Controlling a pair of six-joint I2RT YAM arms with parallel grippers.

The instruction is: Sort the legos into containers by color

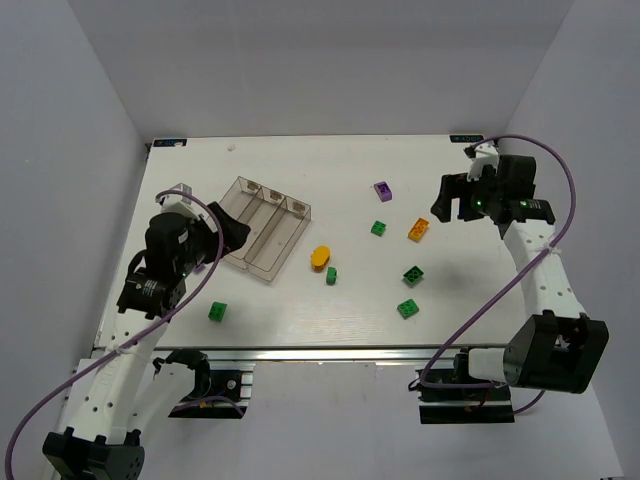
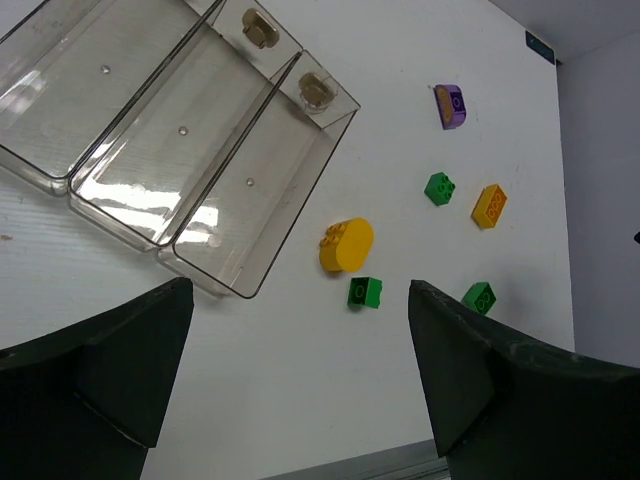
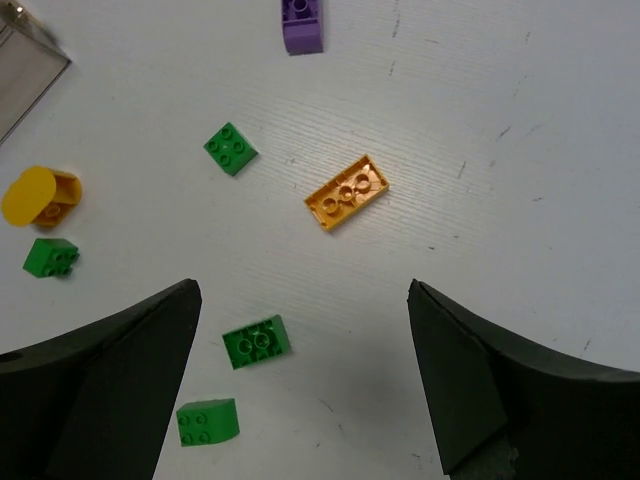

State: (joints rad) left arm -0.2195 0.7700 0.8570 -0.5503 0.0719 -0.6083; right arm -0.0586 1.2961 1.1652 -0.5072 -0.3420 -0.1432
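Nine legos are counted on the white surface (image 1: 300,160), all of them outside the containers (image 1: 270,225).

1. Containers: one clear, smoky tray of three long side-by-side compartments, set at an angle on the left half of the surface, just beside the left tool (image 1: 238,234).
2. Oval brick (image 1: 320,258), yellow-orange: placed near the tray's near right corner, apart from it.
3. Small green brick (image 1: 331,275): placed just beside the oval brick, on its near side.
4. Purple brick (image 1: 382,189): placed farthest back, right of centre; a second purple one is partly hidden by the left arm.
5. Orange brick (image 1: 419,229), oblong: placed near the right tool (image 1: 452,208), with a square green brick (image 1: 379,228) to its left.
6. Paired green bricks (image 1: 413,274): two pieces laid close together, nearer the front than the orange brick.
7. Lone green brick (image 1: 218,311): placed at the front left, well apart from the others.

Left tool: jaws are spread wide and nothing is held between them.

Right tool: jaws are likewise spread wide and nothing is gripped; the orange brick is seen on the surface ahead of its fingers (image 3: 120,380).
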